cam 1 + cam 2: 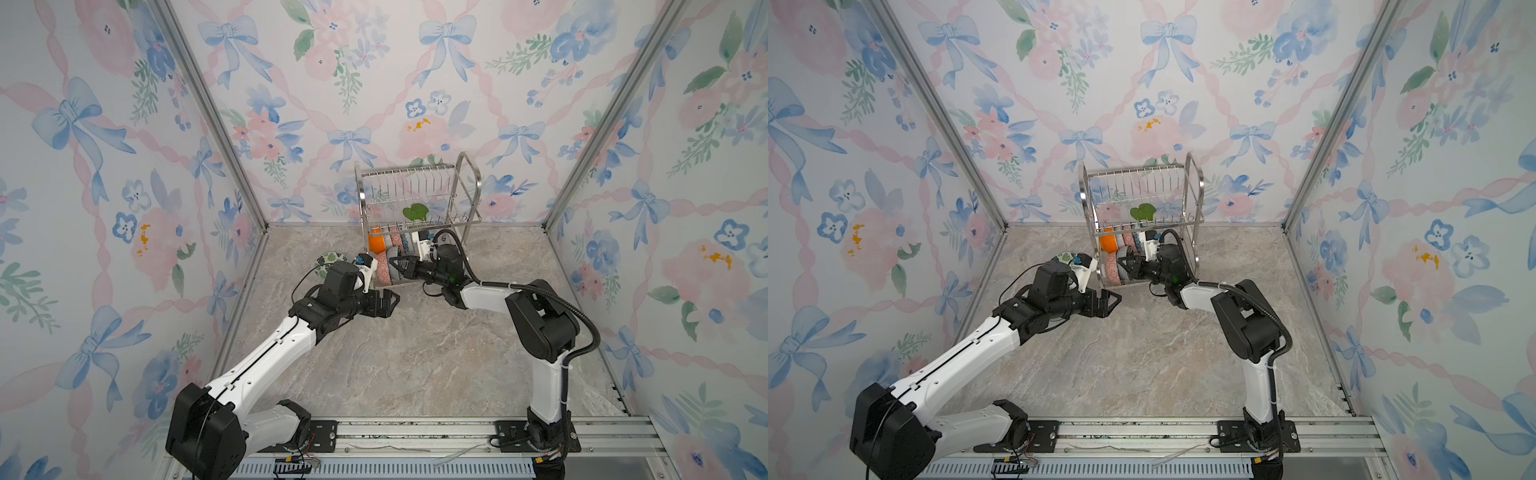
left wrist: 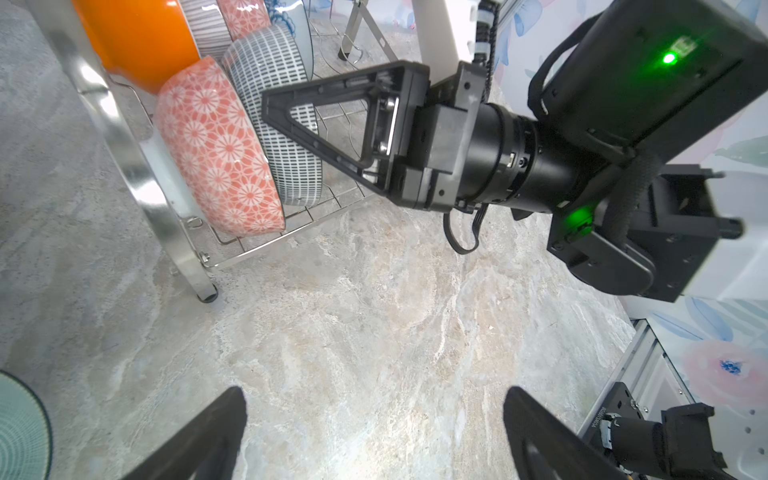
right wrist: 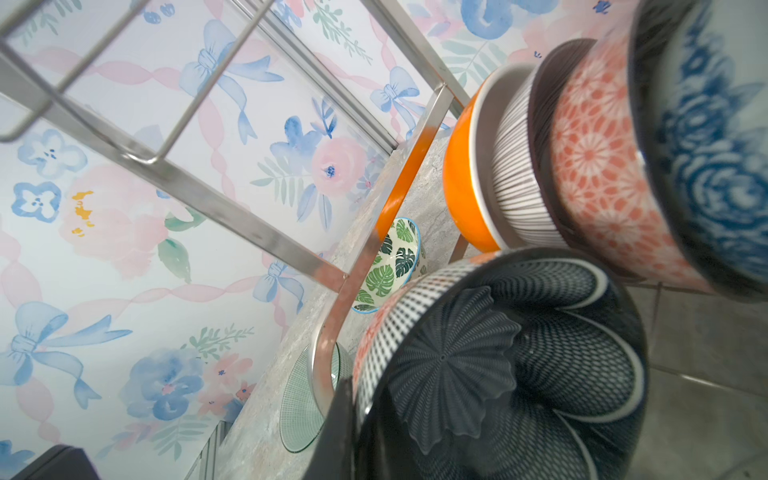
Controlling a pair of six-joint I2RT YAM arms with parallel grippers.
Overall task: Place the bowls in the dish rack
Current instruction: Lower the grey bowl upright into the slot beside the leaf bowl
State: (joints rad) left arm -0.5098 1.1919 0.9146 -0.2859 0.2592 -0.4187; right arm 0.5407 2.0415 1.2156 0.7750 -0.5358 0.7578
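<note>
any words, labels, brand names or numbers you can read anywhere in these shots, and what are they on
Nothing can be read with certainty.
small print by the black bracket at the rail: too small to read.
mark beside the green light on the right arm's housing: blurred, unreadable.
bowls: patterns only, no lettering.
dish rack: bare steel, no label showing.

No text, label, brand or number can be read in any view.
</note>
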